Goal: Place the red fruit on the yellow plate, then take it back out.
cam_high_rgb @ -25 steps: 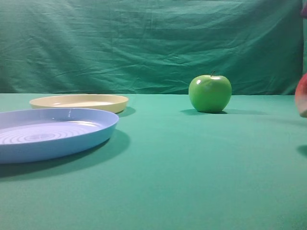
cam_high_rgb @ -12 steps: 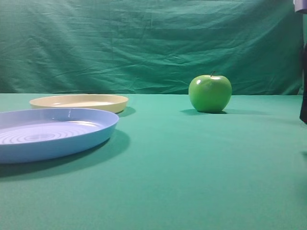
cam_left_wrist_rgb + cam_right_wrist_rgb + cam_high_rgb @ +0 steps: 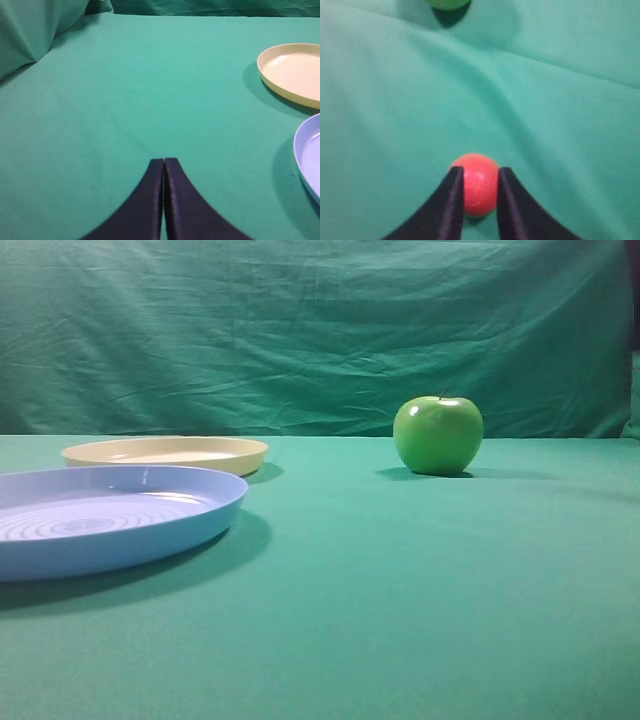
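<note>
— On the right side of the surface, where is the red fruit?

— It lies on the green cloth (image 3: pixel 400 590). Only the right wrist view shows the red fruit (image 3: pixel 476 187); the high view does not. It is round and orange-red, with a small shadow under it. It is not on either plate.

— And the pincer over it?

— The right gripper (image 3: pixel 480 171) has its two dark fingers a narrow gap apart. The fruit shows through the gap and past the tips. It is wider than the gap, so the fingers cross in front of it. I cannot tell whether they touch it.

— What else is near?

— A glossy green apple (image 3: pixel 438 435) stands upright toward the far edge, right of the middle, well apart from the fruit.

— The yellow plate?

— The yellow plate (image 3: pixel 165 452) sits toward the far left of the surface, shallow and pale, with nothing on it. A larger light blue plate (image 3: pixel 120 540) with ringed ridges sits just in front of it, at the left edge. From the high view their rims overlap. The left wrist view shows a strip of cloth between them.

— The other pincer?

— The left gripper (image 3: pixel 164 162) hangs over bare cloth left of the plates. Its fingers are pressed together and hold nothing.

— Behind it all?

— A creased green backdrop (image 3: pixel 300 330).
</note>
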